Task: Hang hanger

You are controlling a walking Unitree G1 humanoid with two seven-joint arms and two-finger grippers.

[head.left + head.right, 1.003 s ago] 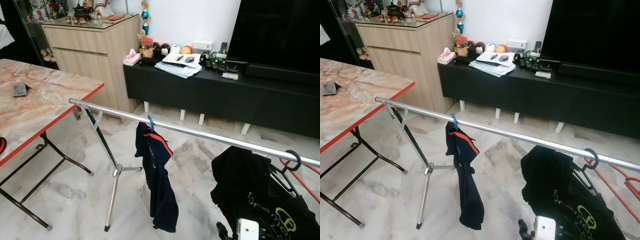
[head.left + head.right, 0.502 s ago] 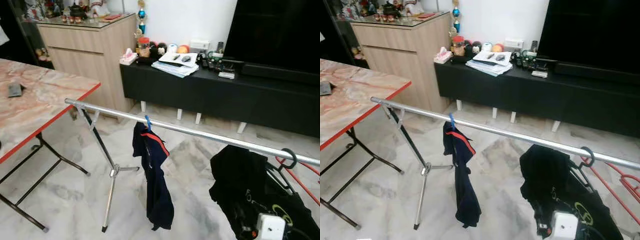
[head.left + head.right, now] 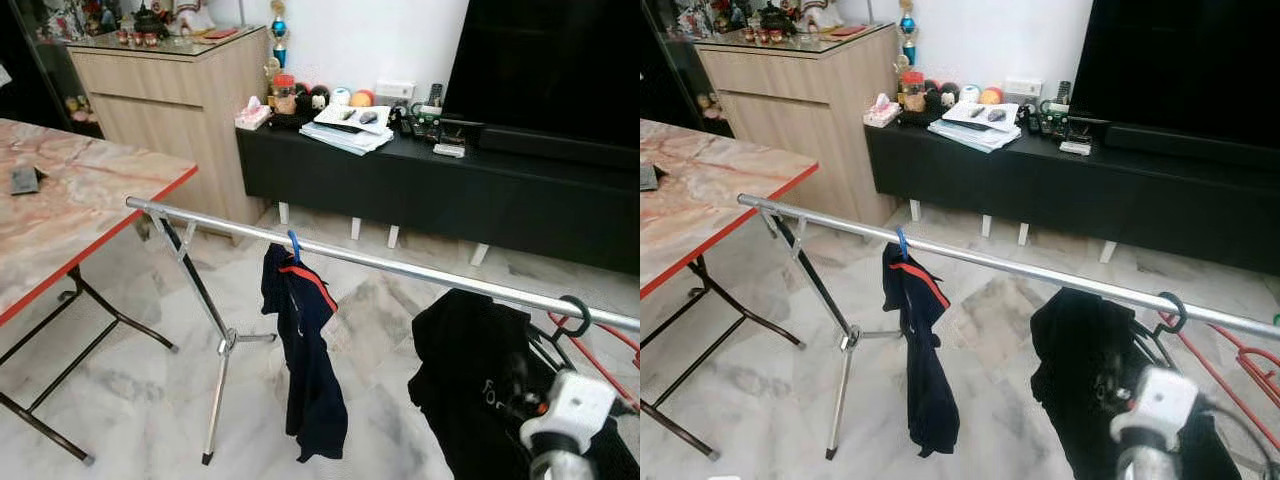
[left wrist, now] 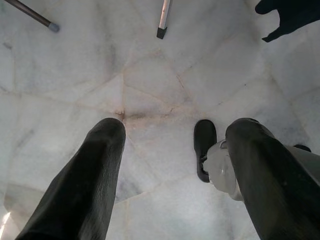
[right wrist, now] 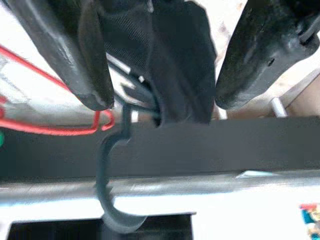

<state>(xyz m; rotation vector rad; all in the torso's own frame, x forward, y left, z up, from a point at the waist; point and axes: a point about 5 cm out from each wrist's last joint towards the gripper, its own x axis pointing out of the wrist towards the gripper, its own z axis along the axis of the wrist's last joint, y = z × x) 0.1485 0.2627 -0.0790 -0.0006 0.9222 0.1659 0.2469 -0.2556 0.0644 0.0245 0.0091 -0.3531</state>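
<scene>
A silver rail (image 3: 400, 270) crosses the room on a tripod stand. Hooked over its right part is a black hanger (image 3: 577, 316) carrying a black shirt (image 3: 470, 370). In the right wrist view the hanger's hook (image 5: 107, 200) sits over the rail (image 5: 200, 187). My right gripper (image 5: 165, 100) is open just below it, one finger on each side of the shirt's neck (image 5: 175, 65). My right wrist (image 3: 572, 405) shows in front of the shirt. A navy shirt (image 3: 305, 360) hangs on a blue hanger (image 3: 295, 243) mid-rail. My left gripper (image 4: 170, 145) hangs open over the floor.
A red hanger (image 3: 600, 355) hangs on the rail right of the black one. The folding marble-top table (image 3: 70, 220) stands at the left. Behind the rail are a wooden cabinet (image 3: 170, 90) and a black TV console (image 3: 450, 185). The rack's tripod leg (image 3: 220, 390) rests on the marble floor.
My right arm has risen from the bottom edge and moved right, up to the black hanger's neck. The black hanger's hook has stayed on the rail. The camera has shifted slightly.
</scene>
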